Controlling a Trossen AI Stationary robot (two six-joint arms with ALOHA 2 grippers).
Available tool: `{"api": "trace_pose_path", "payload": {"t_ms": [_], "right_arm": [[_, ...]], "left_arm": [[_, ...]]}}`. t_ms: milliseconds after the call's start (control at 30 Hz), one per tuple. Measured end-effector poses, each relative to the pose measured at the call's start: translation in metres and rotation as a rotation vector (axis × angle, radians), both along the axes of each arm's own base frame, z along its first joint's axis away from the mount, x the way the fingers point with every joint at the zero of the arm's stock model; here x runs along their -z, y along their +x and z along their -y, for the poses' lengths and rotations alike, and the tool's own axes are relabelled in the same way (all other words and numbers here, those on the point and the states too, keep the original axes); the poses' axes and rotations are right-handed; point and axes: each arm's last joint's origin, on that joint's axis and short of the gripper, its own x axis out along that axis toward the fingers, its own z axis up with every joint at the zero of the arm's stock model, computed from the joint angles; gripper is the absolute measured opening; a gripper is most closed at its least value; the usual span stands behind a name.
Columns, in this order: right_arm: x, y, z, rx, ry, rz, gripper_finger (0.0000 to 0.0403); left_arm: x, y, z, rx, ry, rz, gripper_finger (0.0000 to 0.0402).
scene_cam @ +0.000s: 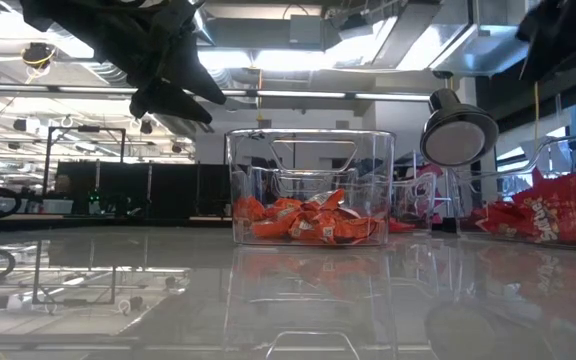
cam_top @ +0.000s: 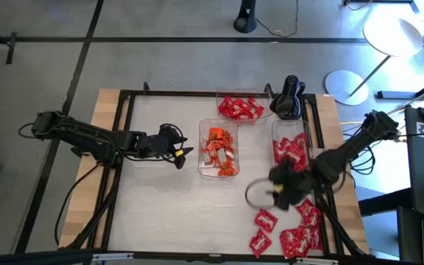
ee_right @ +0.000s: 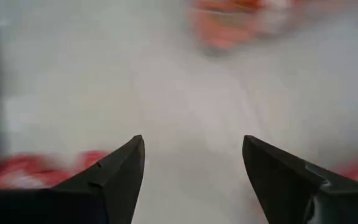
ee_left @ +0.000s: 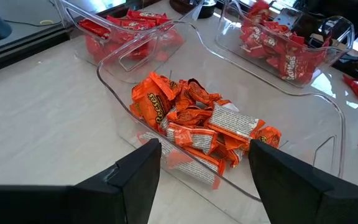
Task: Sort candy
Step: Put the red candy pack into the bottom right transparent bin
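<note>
Loose candy [cam_top: 289, 234] just beside right claw [cam_top: 277, 190]

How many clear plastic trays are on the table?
3: the middle tray with orange candy, a far tray with red candy, and a right-side tray near the right gripper, partly hidden by that arm.

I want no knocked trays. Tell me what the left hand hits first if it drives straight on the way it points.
The left hand, open and empty, points at the middle clear tray. Its near wall would likely be met first, then the orange candy inside, though its height above the rim is unclear.
</note>
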Motion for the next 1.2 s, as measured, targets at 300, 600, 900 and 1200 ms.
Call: {"api": "trace_pose_path", "payload": {"t_ms": [300,600,900,1200], "right_arm": [[0.045,0.008,-0.072,-0.224,-0.005,-0.035,0.0268],[0.102,0.017,-0.11,-0.274,-0.03,-0.115,0.0268],[0.139,0.022,-0.117,-0.252,-0.045,-0.246,0.0268],[0.141,0.025,-0.11,-0.217,-0.059,-0.275,0.0159]], "left_arm": [[0.0,0.0,0.0,0.0,0.0,0.001,0.0233],[0.0,0.0,0.0,0.0,0.0,0.0,0.0233],[0.0,0.0,0.0,-0.004,-0.01,0.002,0.0233],[0.0,-0.001,0.005,0.016,-0.01,-0.001,0.0233]]}}
